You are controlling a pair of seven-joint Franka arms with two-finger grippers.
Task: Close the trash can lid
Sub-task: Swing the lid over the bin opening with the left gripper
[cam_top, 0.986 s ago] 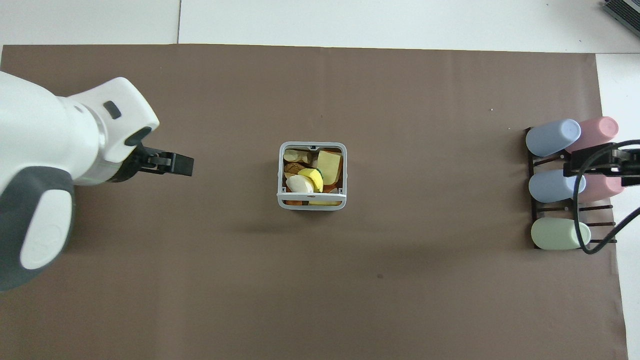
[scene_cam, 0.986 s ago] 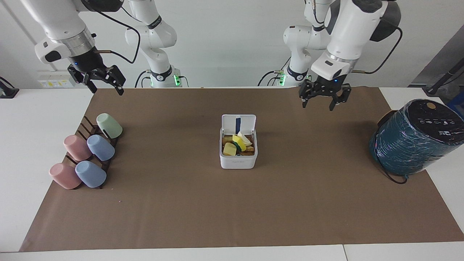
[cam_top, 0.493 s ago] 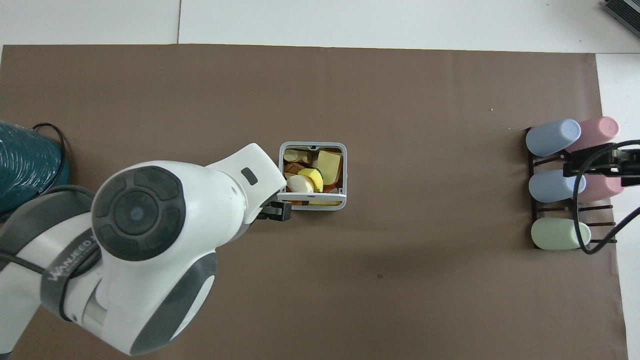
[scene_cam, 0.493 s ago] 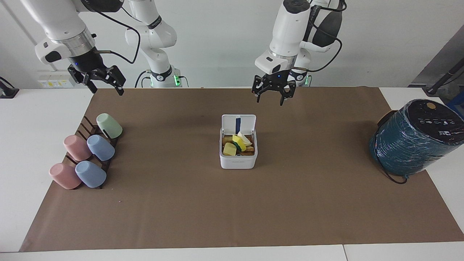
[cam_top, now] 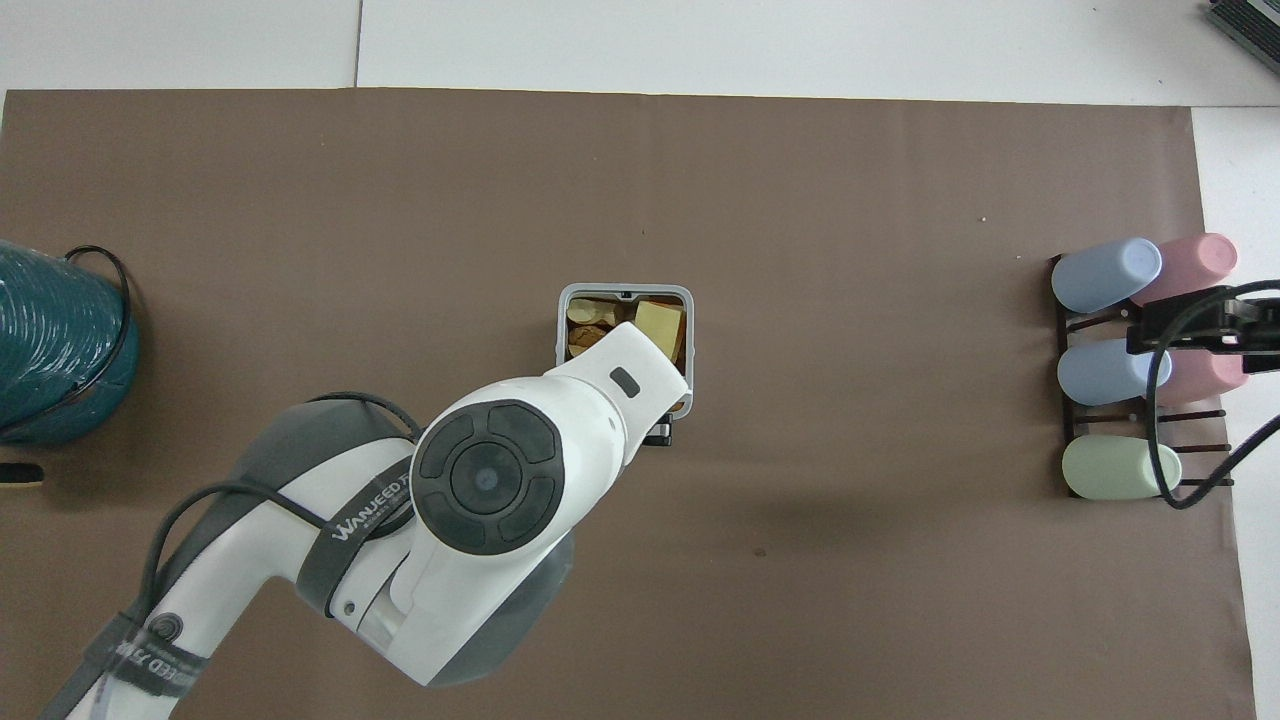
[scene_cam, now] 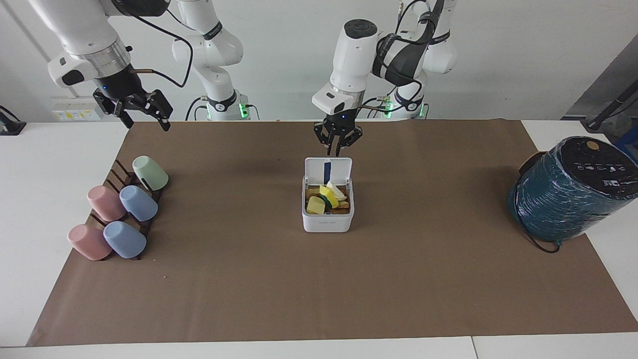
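Note:
The white trash can (scene_cam: 327, 222) stands mid-table on the brown mat, full of yellow and brown scraps. Its lid (scene_cam: 335, 169) stands upright on the side nearer the robots, with the dark blue strip showing. My left gripper (scene_cam: 339, 148) points down just above the lid's top edge, not visibly touching it. In the overhead view the left arm covers the lid and about the lower half of the trash can (cam_top: 561, 322). My right gripper (scene_cam: 144, 112) is open and empty, and waits in the air over the cup rack (cam_top: 1190, 335).
A large teal wrapped cylinder (scene_cam: 573, 192) with a black cable lies at the left arm's end of the table (cam_top: 55, 340). A dark rack with several pastel cups (scene_cam: 122, 212) sits at the right arm's end (cam_top: 1110, 370).
My left arm has swung from near the teal cylinder to above the upright lid, and its wrist has turned. The lid and the right arm have not moved.

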